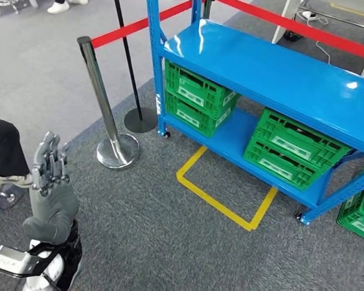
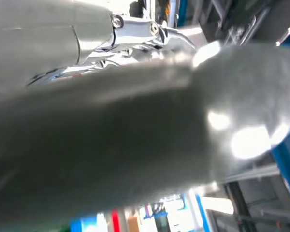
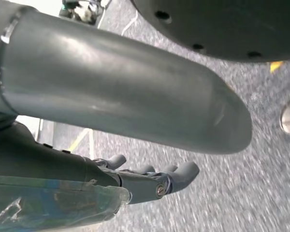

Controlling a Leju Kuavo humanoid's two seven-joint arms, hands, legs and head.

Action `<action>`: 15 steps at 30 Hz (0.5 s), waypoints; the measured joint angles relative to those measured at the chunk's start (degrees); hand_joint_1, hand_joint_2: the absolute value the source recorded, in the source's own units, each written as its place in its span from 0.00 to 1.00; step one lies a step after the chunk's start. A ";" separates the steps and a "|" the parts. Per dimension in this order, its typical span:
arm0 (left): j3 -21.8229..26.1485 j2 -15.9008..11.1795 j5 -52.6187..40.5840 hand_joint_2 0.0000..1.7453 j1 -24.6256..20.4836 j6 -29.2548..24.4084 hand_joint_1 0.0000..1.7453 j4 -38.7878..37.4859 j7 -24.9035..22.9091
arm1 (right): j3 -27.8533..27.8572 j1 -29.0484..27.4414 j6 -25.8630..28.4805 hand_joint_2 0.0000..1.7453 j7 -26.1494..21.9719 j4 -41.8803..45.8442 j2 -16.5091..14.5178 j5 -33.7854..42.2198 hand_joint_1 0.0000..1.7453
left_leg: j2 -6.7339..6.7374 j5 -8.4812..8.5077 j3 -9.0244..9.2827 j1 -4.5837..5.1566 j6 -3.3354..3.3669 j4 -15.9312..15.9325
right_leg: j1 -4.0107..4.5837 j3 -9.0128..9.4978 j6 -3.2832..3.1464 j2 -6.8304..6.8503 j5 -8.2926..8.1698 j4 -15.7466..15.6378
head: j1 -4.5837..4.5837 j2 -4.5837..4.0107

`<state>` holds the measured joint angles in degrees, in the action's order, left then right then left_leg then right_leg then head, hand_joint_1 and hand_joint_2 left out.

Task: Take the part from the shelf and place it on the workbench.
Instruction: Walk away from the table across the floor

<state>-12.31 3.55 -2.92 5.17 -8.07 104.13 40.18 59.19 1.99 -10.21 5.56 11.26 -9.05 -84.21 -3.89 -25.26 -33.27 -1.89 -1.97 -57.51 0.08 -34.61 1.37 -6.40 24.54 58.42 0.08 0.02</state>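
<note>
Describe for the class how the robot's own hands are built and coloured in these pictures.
The left hand has a smooth grey rounded cover, a thick grey thumb and darker jointed fingers with bare metal links. The right hand has a glossy grey thumb and dark fingers with a silver screw.

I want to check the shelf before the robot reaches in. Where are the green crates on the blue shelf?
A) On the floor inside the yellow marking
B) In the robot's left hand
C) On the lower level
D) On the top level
C: the green crates sit on the lower level of the blue shelf, and its top level is bare.
</note>
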 joint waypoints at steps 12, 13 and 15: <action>6.03 0.46 2.97 0.00 1.82 -2.01 0.00 -0.54 -0.32 | 0.20 -0.12 0.34 0.00 0.02 -0.01 -0.30 0.76 0.00 | 6.77 -0.76 1.04 0.52 1.24 0.12 | 0.42 -1.11 0.36 8.51 0.96 3.51 | -0.66 0.00; 6.44 0.57 3.21 0.00 1.98 -2.42 0.00 -0.56 -0.75 | 0.28 -0.01 0.37 0.00 0.02 0.00 -0.30 0.96 0.00 | 7.21 -0.83 1.14 0.63 0.95 0.17 | 0.74 0.05 0.04 9.29 0.60 1.37 | -0.61 0.00; 8.00 0.90 5.18 0.00 2.62 -2.30 0.00 -0.86 -2.49 | 0.58 0.00 0.46 0.00 0.10 -0.01 -0.31 1.59 0.00 | 8.24 -0.78 1.41 0.83 0.32 0.54 | 1.15 0.61 -0.53 9.21 0.69 0.11 | -0.51 0.00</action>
<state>-4.31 4.44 2.26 7.79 -10.36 103.27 37.68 59.77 1.98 -9.75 5.66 11.25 -9.36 -82.63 4.35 -26.04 -31.86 -1.06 -1.64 -56.97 1.22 -34.01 0.84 2.81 25.23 58.53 -0.43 0.02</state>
